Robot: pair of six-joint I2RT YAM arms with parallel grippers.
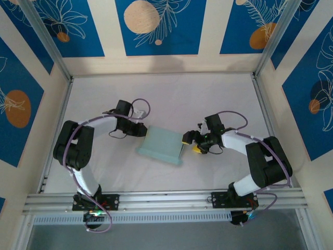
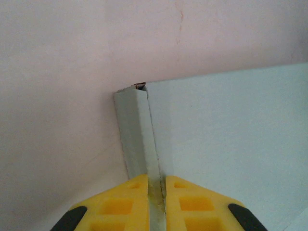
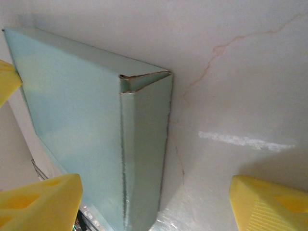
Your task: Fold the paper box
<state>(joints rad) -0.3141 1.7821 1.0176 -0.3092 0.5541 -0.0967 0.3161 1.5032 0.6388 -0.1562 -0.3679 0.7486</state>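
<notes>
Yellow fingers (image 2: 130, 202) of L gripper (image 2: 155, 182) pinching paper box (image 2: 231, 134) edge, mid-table.
L jaws are gripping the box's thin side edge, nearly together; R gripper (image 3: 154, 183) is hovering w/ jaws wide, box corner sitting btwn its 2 fingers. Box is lying flat on white table (image 1: 208, 99), btwn the 2 arms.

A pale, whitish desk (image 1: 171, 99) is seen, marked by faint reddish vein lines (image 3: 216, 50) (much like cracks in marble). Laid directly on it is the paper box (image 1: 161, 146), flat and pale grey-green, set near the middle, its edges turned slightly askew to the near edge.
</notes>
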